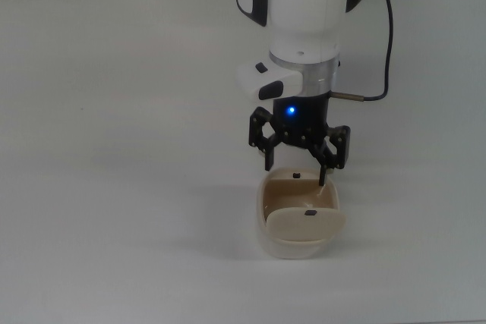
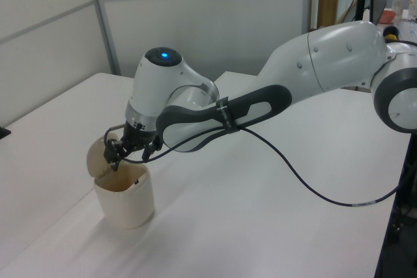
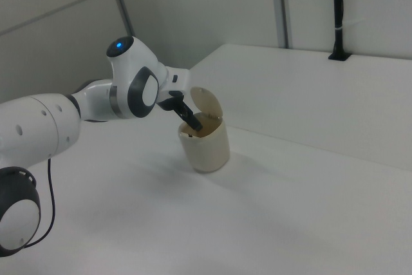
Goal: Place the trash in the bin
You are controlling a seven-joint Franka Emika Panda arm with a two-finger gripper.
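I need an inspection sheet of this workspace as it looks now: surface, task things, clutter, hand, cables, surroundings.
Surface: white table, bare apart from the bin.
Bin: cream bin upright, its flap lid tipped open, tan inside showing.
Trash: not visible in any view; the hand holds nothing.
Clutter: nothing seen on the table.
Hand: hand open, just above the bin's opening, fingers spread.
Cables: black cable runs from the wrist; in the left view it loops over the table.
Surroundings: grey wall panels; shelving with bottles at the left view's top right.
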